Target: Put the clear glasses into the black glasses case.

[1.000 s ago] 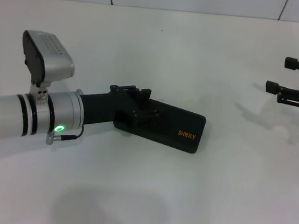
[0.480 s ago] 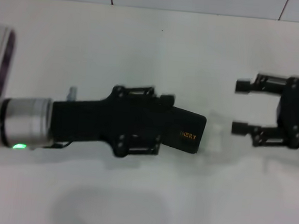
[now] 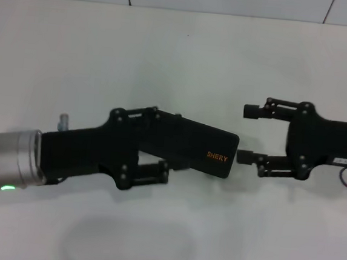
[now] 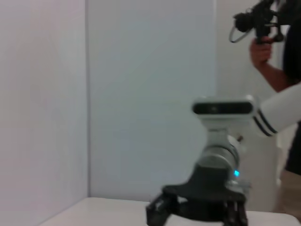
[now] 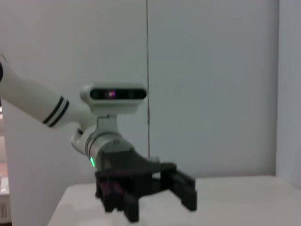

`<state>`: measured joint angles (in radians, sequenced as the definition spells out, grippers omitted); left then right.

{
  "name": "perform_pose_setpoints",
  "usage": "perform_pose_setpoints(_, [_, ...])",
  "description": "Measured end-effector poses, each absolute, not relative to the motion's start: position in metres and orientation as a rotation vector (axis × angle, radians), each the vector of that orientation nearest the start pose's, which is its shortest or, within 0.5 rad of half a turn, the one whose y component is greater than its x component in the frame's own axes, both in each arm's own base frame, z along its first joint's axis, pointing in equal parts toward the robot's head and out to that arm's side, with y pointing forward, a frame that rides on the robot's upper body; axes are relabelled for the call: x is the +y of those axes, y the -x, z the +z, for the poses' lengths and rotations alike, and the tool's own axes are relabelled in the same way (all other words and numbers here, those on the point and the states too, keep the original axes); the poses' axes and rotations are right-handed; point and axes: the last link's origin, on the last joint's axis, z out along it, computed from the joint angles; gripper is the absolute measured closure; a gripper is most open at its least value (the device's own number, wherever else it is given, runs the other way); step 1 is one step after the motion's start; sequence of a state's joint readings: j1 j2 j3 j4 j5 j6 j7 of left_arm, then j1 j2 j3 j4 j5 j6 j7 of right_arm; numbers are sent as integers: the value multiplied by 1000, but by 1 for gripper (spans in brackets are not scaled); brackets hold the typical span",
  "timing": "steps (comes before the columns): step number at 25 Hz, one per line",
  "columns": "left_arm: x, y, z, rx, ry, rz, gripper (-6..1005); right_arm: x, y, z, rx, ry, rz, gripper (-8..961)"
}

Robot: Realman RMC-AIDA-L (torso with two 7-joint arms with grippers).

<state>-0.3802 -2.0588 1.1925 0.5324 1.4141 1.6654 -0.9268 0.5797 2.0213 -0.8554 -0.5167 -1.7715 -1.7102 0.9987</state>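
Note:
The black glasses case (image 3: 205, 146) lies closed on the white table, its orange lettering toward the right end. My left gripper (image 3: 160, 141) reaches in from the left and is open, its fingers well above the case's left end. The fingers do not touch the case. My right gripper (image 3: 249, 133) comes in from the right and is open, its fingertips (image 3: 245, 156) well above the table near the case's right end. The clear glasses are out of view. The right wrist view shows the left gripper (image 5: 150, 195) head-on; the left wrist view shows the right gripper (image 4: 197, 212).
The white table (image 3: 180, 57) stretches behind and in front of the case, ending at a tiled wall along the back edge. A person holding a camera (image 4: 263, 28) stands beyond the right arm in the left wrist view.
The right gripper has travelled left toward the case's right end. The left gripper has rolled and drawn back left, and its fingers have risen well above the case's left end.

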Motion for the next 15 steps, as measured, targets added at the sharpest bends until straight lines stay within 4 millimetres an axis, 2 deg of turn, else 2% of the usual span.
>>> perform_pose_setpoints(15, [273,248,-27,-150,2684,-1098,337,332,-222,-21,-9,2826,864,177])
